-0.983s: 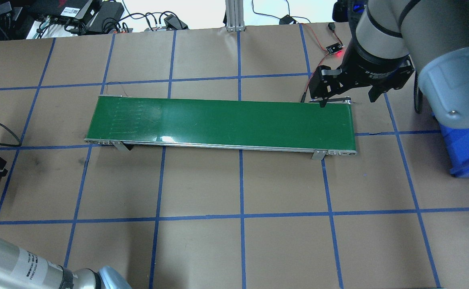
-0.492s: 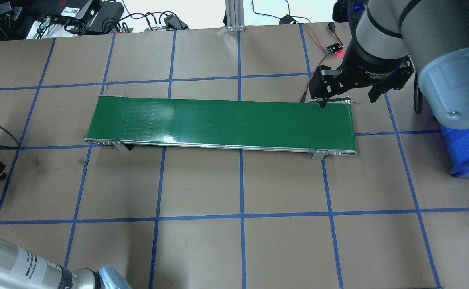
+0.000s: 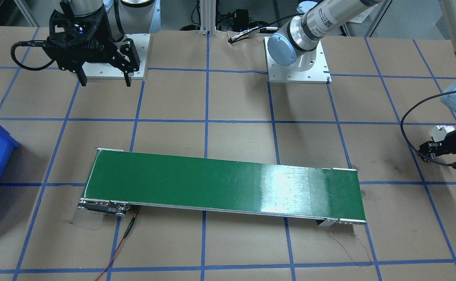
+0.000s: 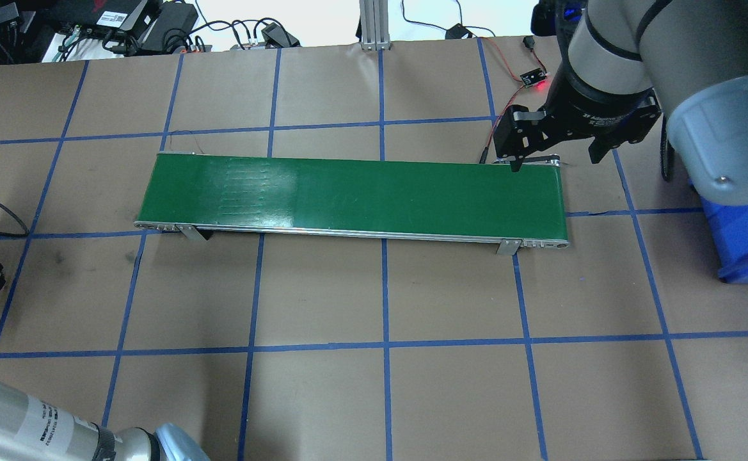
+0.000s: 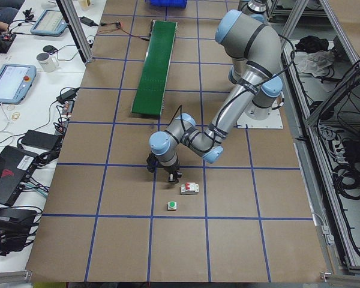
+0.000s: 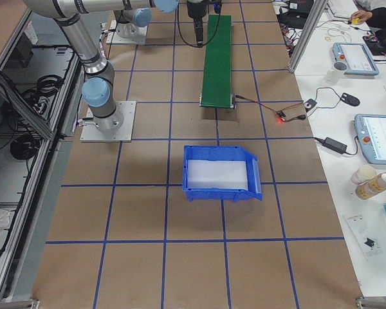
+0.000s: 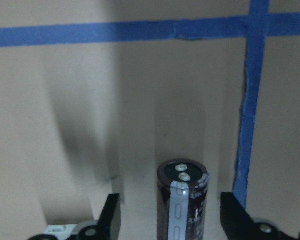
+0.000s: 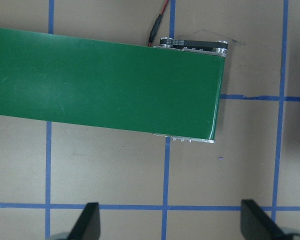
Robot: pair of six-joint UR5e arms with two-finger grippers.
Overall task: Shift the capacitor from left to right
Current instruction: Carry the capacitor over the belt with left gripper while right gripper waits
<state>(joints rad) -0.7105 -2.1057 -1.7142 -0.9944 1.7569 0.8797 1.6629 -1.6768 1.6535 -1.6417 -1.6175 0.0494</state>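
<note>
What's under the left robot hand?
The capacitor lies on its side between the open fingers of the left gripper, touching neither. One end is cropped.

The left arm (image 5: 247,78) reaches out from its base toward the desk's (image 4: 450,294) left end. Its elbow is high, its forearm slopes down, and its wrist is bent so that the left pincer (image 7: 171,202) points straight down, low over the desk and near that left edge. Its jaws stand apart. The right arm (image 4: 610,57) is over the right half of the desk and carries the right pincer (image 4: 554,160) well above the surface, also pointing down. Its jaws are spread wide and grip nothing. The two pincers are well apart, toward opposite ends of the desk.
</note>
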